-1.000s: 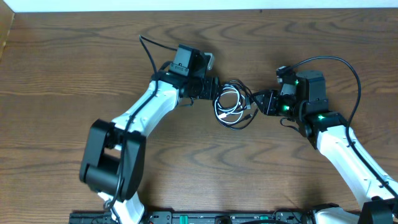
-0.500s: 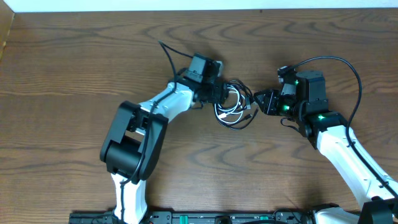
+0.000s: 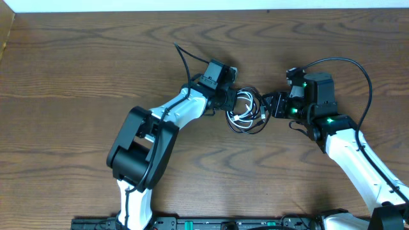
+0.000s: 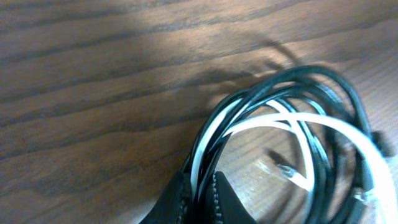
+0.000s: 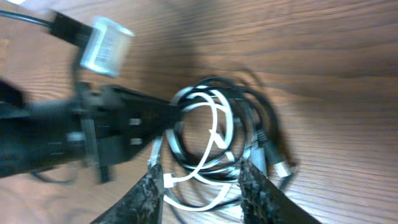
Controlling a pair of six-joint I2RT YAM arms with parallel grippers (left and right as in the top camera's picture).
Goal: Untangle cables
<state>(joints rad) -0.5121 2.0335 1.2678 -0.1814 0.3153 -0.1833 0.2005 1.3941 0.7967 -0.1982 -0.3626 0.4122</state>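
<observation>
Wood table; left gripper pinches cables (black, white); right gripper part-open

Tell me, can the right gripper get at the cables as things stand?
Probably yes: the right gripper stands open with the cables well below its fingertips, nothing in between; the left gripper pinches their far side.

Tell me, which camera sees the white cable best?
The right wrist view: the white cable shows nearly all its loops, wound up with the black cable. The left wrist view shows only a close, cut-off stretch of it. The overhead view shows it tiny, mostly in plain view among black loops.
</observation>
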